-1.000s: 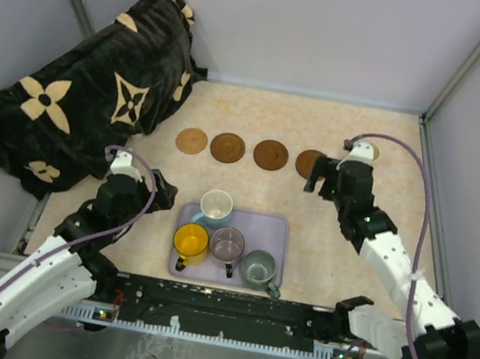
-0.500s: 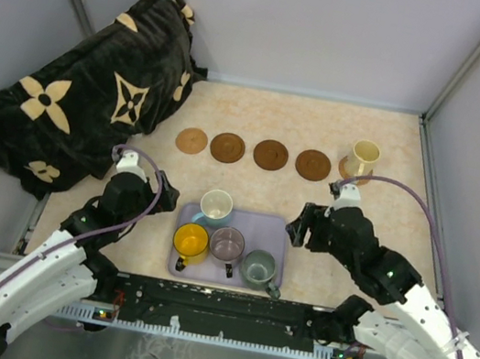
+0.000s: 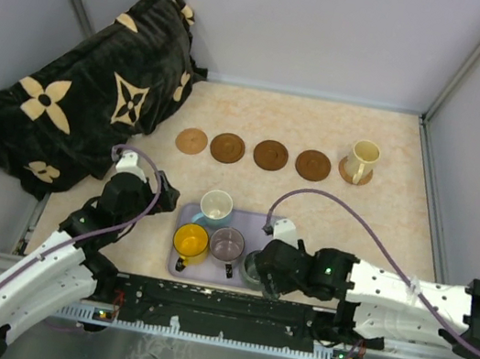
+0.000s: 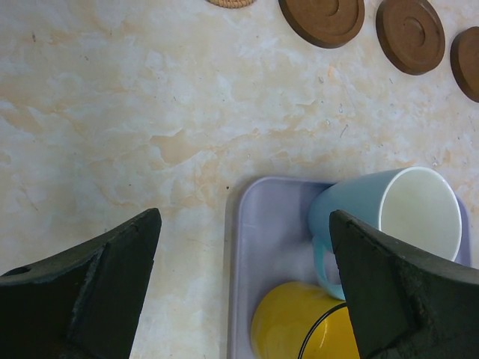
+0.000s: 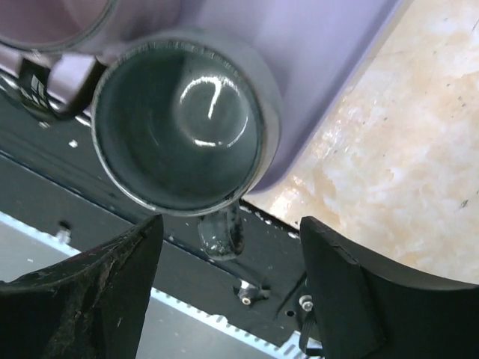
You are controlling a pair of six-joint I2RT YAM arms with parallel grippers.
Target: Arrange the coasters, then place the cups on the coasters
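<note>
Beige marbled table (image 3: 381,223) runs between pale grey walls, with a black flower-patterned blanket (image 3: 89,88) heaped at its far left corner.

The right gripper (image 5: 230,224) sits low at the near right corner of the lavender tray (image 5: 329,67). Its jaws stand apart on either side of the handle (image 5: 221,238) of the dark grey-green cup (image 5: 179,127), with a gap on each side, so neither finger touches it. That cup stands upright with its mouth up. Its handle points out past the tray's near edge toward the black rail (image 3: 200,303).

Just beside it on the left is the mauve cup (image 3: 228,243), then the yellow cup (image 3: 191,241), both upright along the tray's near side. The white and light blue cup (image 3: 216,205) stands behind them, its handle turned toward the yellow cup.

The left gripper (image 4: 245,221) hovers over bare table to the left of the tray, jaws spread wide and holding nothing.

Farther out, the coasters lie in a straight row running left to right across the table. A tan coaster (image 3: 191,141) is at the left end, followed by three dark coasters (image 3: 271,155). The fifth coaster (image 3: 345,172) is at the right end under the cream cup (image 3: 363,155), which stands upright on it.
</note>
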